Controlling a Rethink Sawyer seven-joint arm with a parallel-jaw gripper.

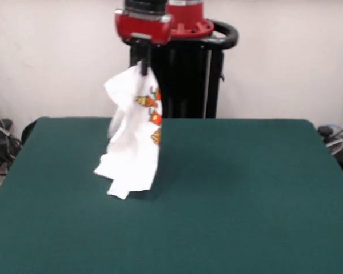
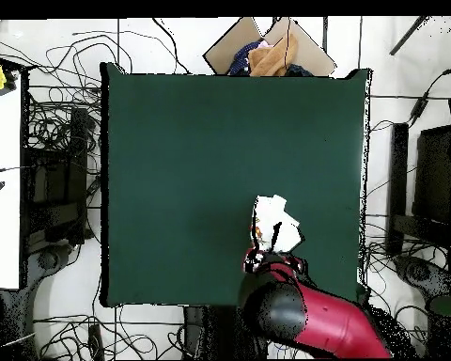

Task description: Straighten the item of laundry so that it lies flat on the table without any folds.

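The white T-shirt (image 1: 134, 137) with red and orange cartoon prints hangs bunched from my gripper (image 1: 143, 67), which is shut on its top. The shirt's lower end touches the dark green table (image 1: 234, 194) left of centre in the front view. In the overhead view the shirt (image 2: 272, 224) shows as a small white bundle near the table's (image 2: 192, 160) bottom right, just beyond my gripper (image 2: 276, 235) and the red arm.
The black pedestal (image 1: 186, 80) stands behind the table's far edge. In the overhead view a cardboard box with cloth (image 2: 267, 54) sits past the table's top edge, and cables lie on the floor around the table.
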